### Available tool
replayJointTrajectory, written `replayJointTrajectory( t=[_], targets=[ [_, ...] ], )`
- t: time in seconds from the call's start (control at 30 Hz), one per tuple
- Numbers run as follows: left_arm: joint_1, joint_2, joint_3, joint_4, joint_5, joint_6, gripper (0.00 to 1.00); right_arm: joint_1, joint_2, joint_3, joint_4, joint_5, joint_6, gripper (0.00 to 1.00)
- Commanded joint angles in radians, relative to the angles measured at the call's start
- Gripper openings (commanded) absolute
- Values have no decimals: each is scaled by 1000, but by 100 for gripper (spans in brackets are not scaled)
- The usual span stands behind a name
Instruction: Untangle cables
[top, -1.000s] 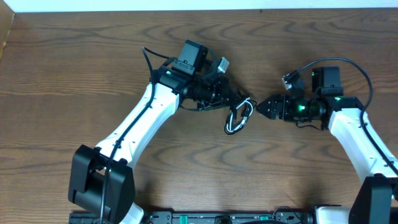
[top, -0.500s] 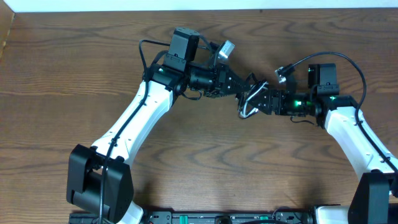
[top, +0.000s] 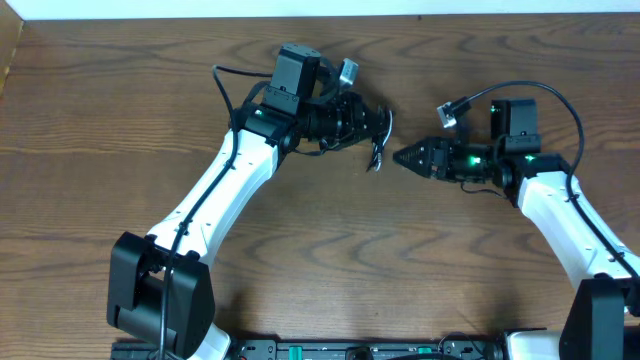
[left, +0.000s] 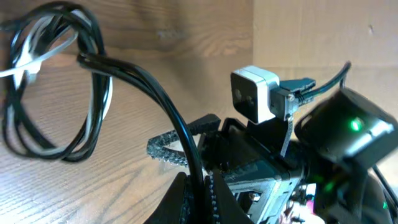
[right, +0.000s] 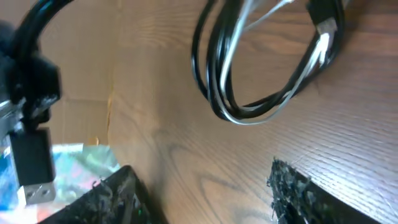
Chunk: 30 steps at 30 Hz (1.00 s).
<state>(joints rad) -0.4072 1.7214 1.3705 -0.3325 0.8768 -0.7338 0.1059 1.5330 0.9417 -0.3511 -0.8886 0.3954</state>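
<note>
Over the counter (top: 120, 100), the left tool (left: 196, 190) is clamped on the black cable (left: 143, 81), whose loop hangs just ahead of its tips. The right tool (right: 208, 186) stands apart and empty, facing that loop without touching it. The white cable (left: 25, 62) runs wound through the black, so the untangling looks barely begun.

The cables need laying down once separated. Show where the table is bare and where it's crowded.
Bare: table left of the left arm, and the front stretch between it and the right arm. Crowded: farther back, where cables hang from the left fingers near the right fingers.
</note>
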Motion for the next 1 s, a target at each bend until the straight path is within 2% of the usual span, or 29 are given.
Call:
replayJointTrajectory(
  t=[0.0,0.23,0.4,0.43,0.47,0.5,0.63,0.73,0.83,0.97],
  targets=[
    [3,2,12,13,-26,-87,7,54,5,18,39,188,172,68],
    [2,2,12,17,-25,-175,7,180,45,18,167,394,241,67],
    [2,2,12,17,-14,-206,7,232,126,18,192,482,262,62],
    [2,2,12,17,-13,-208,7,236,144,18,202,481,262,57],
    [2,2,12,17,-13,-208,8,236,160,18,213,479,262,44],
    [2,2,12,17,-13,-208,7,235,173,18,226,479,262,25],
    [10,2,12,1,-7,-206,8,206,160,19,231,469,259,1],
    [44,2,12,1,-8,-175,7,153,114,19,220,399,190,1],
    [84,2,12,-11,-7,-95,7,82,43,19,165,330,117,1],
    [104,2,12,-85,-7,72,7,-24,-53,19,48,254,37,1]
  ],
)
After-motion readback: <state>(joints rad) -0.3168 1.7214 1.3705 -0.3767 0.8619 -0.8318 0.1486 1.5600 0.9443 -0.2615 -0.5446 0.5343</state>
